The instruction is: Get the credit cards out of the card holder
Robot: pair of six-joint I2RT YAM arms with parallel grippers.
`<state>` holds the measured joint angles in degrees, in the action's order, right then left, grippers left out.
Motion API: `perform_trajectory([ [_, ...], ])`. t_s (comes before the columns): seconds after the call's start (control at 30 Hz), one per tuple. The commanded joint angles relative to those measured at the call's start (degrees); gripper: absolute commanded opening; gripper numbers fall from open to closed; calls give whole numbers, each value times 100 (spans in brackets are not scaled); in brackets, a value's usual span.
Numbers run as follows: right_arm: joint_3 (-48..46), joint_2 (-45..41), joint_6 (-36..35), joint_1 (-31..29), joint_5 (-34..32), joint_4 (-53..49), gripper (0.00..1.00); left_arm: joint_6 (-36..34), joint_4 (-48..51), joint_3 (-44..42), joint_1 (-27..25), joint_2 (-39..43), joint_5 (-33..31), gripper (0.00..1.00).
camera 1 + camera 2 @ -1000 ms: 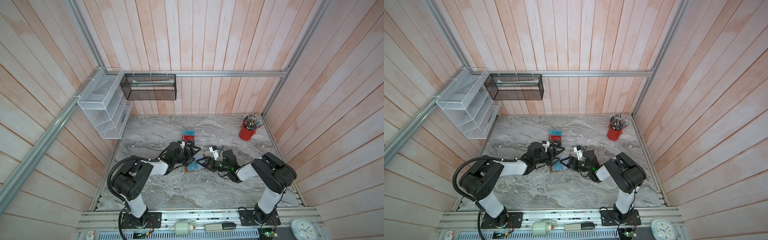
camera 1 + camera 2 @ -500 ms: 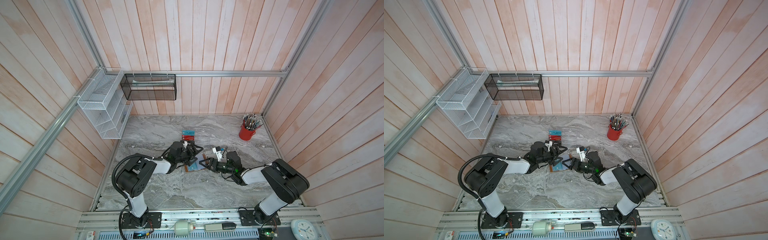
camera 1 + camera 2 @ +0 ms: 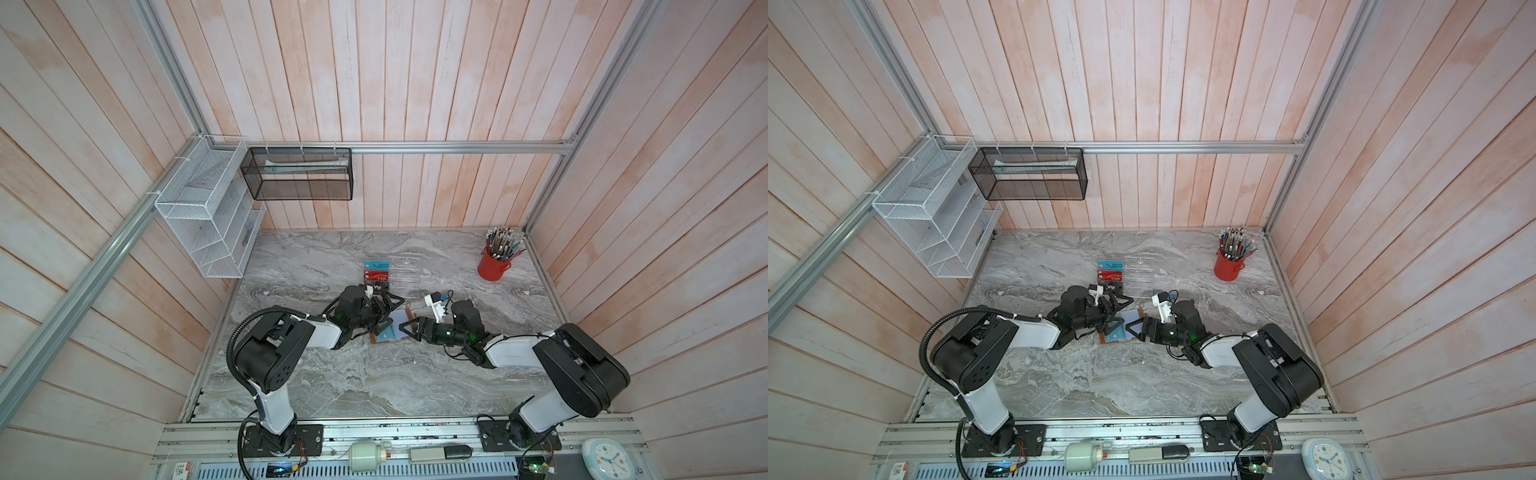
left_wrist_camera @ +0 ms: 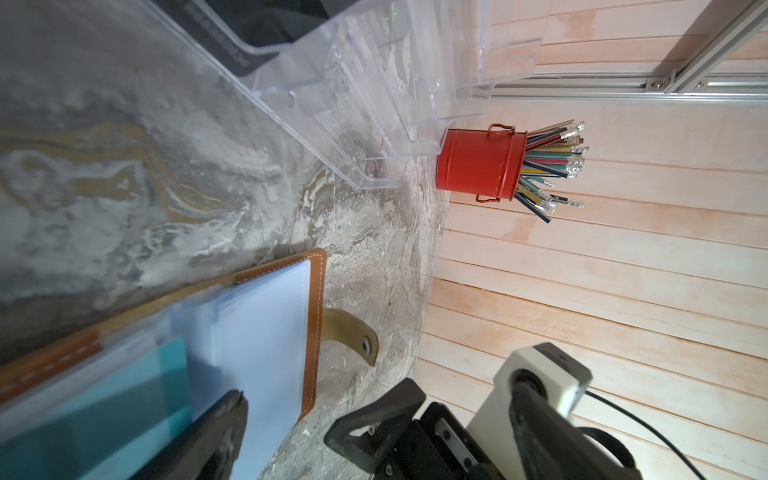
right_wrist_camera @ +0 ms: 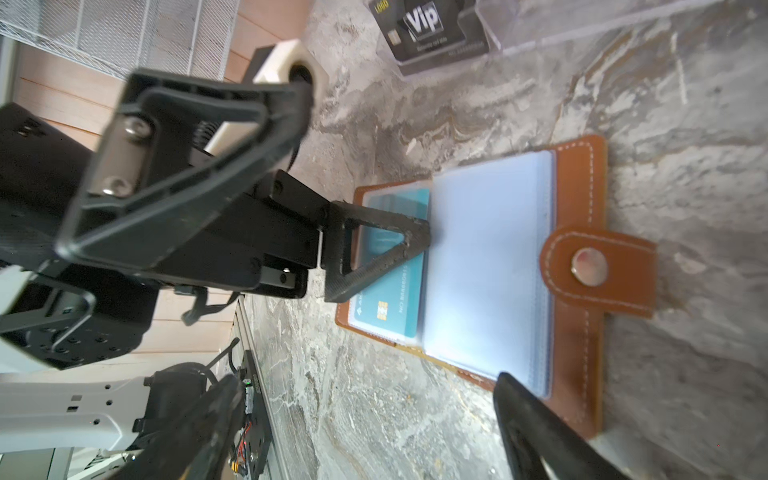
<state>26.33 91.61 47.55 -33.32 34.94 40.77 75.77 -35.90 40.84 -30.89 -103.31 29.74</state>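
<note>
The card holder (image 3: 392, 328) lies open and flat on the marble-patterned table (image 3: 374, 382), between the two grippers and near the clear acrylic rack (image 3: 405, 274). We find one teal credit card (image 5: 388, 307) in a sleeve on the leaf toward the left arm. The other leaf carries a stack of sleeves (image 5: 486, 257) that look empty. The card's long axis runs parallel to the spine.

The left gripper (image 3: 387, 312) is spread wide and grips nothing. One fingertip (image 5: 415, 237) hangs crosswise above the sleeve over that card, and the other stands clear above. The right gripper (image 3: 409, 328) is likewise spread and empty at the holder's edge; whether it touches we cannot tell. The left arm is nearer the card. Which end of the sleeve is open we cannot tell.

The rack holds a teal VIP card (image 3: 376, 264), a red VIP card (image 3: 376, 274) and a black VIP card (image 5: 432, 29).

- Holder: tan leather, white stitching, strap (image 5: 598, 270) with metal snap, unfastened.
- Sleeves: glossy, limp plastic, likely to lift with the card.
- Card: thin, stiff, smooth. In our judgement the sleeve wants pinning while the card is drawn out
</note>
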Motion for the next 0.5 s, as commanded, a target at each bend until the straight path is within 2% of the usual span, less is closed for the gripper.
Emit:
perform_trajectory([
  [0.0, 222, 376, 91, 4, 297, 470, 95, 26, -190, -184, 122, 137, -14, 100],
  [0.3, 539, 838, 98, -56, 509, 704, 90, -279, 243, -439, 441, 736, 41, 100],
  [0.47, 711, 1078, 74, -62, 628, 760, 86, -328, 218, -597, 504, 746, 91, 100],
])
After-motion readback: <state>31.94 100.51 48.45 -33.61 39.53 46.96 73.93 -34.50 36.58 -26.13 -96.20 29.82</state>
